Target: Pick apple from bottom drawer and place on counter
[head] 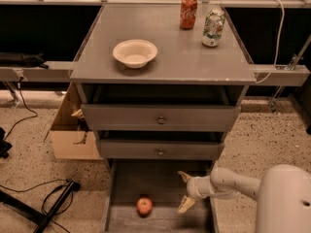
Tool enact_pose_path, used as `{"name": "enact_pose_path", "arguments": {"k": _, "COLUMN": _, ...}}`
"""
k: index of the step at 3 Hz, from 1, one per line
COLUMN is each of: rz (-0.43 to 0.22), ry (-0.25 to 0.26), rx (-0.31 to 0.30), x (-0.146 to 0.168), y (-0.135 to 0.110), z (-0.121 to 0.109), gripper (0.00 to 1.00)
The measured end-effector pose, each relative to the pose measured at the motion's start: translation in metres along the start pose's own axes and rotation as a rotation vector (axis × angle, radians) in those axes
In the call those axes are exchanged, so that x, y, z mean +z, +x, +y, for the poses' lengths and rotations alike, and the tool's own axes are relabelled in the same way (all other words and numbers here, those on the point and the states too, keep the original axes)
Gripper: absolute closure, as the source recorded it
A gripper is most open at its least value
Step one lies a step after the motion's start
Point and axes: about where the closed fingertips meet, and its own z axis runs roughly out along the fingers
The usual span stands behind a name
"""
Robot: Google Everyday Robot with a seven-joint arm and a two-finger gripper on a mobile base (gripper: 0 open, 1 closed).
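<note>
The tool (184, 192) hangs low in the right side of the bottom drawer (146, 178). Its two pale fingers are spread apart with nothing between them, pointing left across the tray. The arm reaches in from the right, past the cabinet's near corner. The apple (144, 205) lies on the drawer floor to the left of the tool and a little nearer, with bare grey floor between them. Above, the two knobbed drawers stand slightly pulled out. On the worktop (184, 57) sit a cream bowl (135, 52), a red soda can (188, 12) and a green-and-white can (213, 28). I'd say this is the reach for the apple, with the grasp not yet made. Next the tool needs to slide left and a touch nearer until its fingers straddle the fruit, then close. A careless nudge could set the round apple rolling.
</note>
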Motion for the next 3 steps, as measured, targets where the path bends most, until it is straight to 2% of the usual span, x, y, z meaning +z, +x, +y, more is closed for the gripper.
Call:
{"name": "enact_pose_path", "arguments": {"k": 1, "rz": -0.039, "ry": -0.098, "rx": -0.016, "x": 0.038, "y": -0.014, "z": 0.006, "gripper": 0.0}}
{"name": "enact_pose_path", "arguments": {"k": 2, "rz": -0.082, "ry": -0.173, "rx": -0.015, "x": 0.082, "y": -0.023, "z": 0.016, "gripper": 0.0}}
{"name": "enact_pose_path", "arguments": {"k": 3, "rz": -0.127, "ry": -0.211, "rx": -0.004, "x": 0.117, "y": -0.031, "z": 0.024, "gripper": 0.0}}
